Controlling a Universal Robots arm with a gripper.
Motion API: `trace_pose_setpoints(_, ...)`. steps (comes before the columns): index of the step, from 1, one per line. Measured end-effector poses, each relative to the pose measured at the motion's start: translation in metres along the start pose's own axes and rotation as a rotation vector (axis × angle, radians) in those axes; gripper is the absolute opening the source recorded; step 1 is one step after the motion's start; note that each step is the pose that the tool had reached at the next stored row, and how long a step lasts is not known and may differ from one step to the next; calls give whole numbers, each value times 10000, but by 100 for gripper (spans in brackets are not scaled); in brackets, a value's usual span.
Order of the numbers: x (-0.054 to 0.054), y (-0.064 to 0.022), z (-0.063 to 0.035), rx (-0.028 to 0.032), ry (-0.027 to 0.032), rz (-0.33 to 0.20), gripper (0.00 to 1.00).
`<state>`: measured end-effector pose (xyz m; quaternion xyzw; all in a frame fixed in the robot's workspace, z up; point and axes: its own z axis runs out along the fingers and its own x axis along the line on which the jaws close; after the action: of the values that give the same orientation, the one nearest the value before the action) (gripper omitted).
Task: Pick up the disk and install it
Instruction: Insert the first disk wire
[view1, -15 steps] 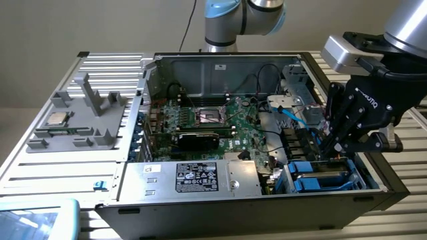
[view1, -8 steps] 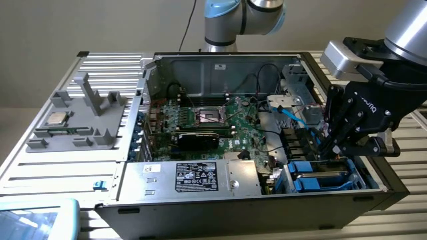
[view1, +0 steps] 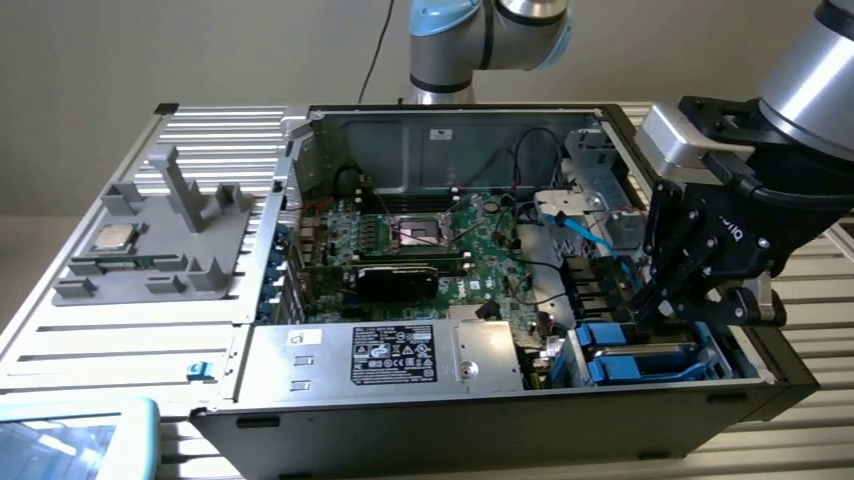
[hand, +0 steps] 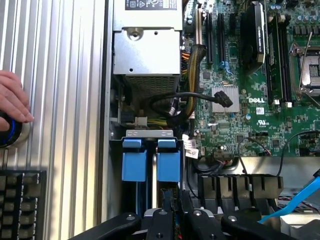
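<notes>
Disk (view1: 638, 362) in open computer case (view1: 400, 440) on slatted metal table (view1: 107, 345).

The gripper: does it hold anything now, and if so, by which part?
Most likely it holds something thin, but by which part cannot be told. The gripper is low over the blue drive bay inside the case, but no disk is visible between its fingers.

disk carrier (hand: 168, 165): blue | motherboard (hand: 250, 75): green | hand (view1: 663, 300): black | power-supply box (view1: 387, 355): silver, black label
</notes>
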<state>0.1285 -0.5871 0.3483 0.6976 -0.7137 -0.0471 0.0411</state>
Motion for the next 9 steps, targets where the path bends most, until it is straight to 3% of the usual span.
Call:
trace_pose_setpoints(4,6,-4,38,-3,-131,11,16)
trace_pose_setpoints(9,44,-5,40,-4,-237,-1,16)
